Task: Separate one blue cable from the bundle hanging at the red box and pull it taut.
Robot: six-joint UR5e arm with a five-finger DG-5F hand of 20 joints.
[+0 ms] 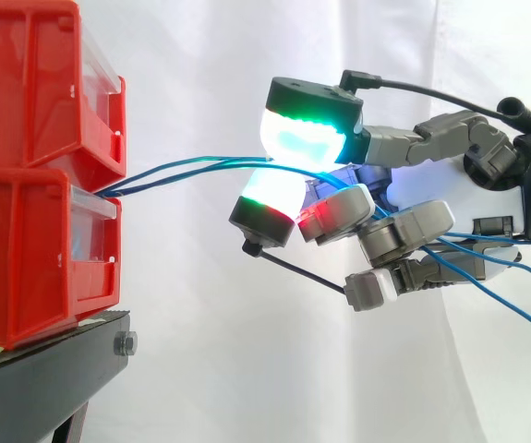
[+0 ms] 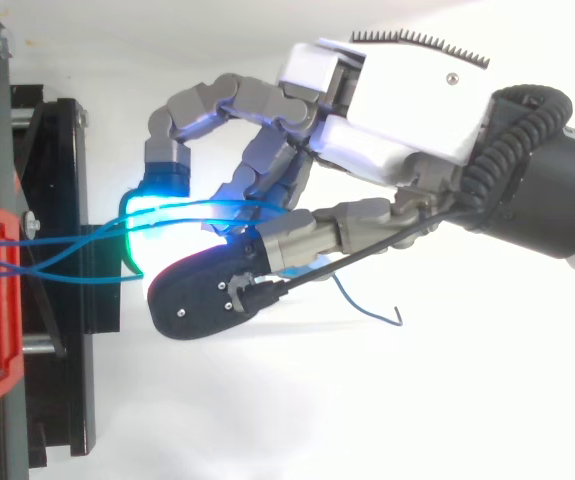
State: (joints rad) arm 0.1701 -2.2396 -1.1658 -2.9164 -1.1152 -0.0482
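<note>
An upper bin [image 1: 34,83] sits on a lower bin [image 1: 34,258], both on the stand [image 1: 43,378] at the left edge of the side view. The cables [image 1: 173,169] leave the lower bin's front at its top edge and run right, beyond the stand, to the hand [image 2: 397,110]. There they pass between two fingers [image 1: 307,129], one above and one below, and hang out rightward under the palm.

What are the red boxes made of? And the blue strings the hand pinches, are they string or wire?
The red boxes look like hard plastic: smooth, slightly shiny, with moulded ribs. The blue cables look like thin wire in a plastic coat, probably not string: their loose ends hold stiff curves behind the hand.
</note>
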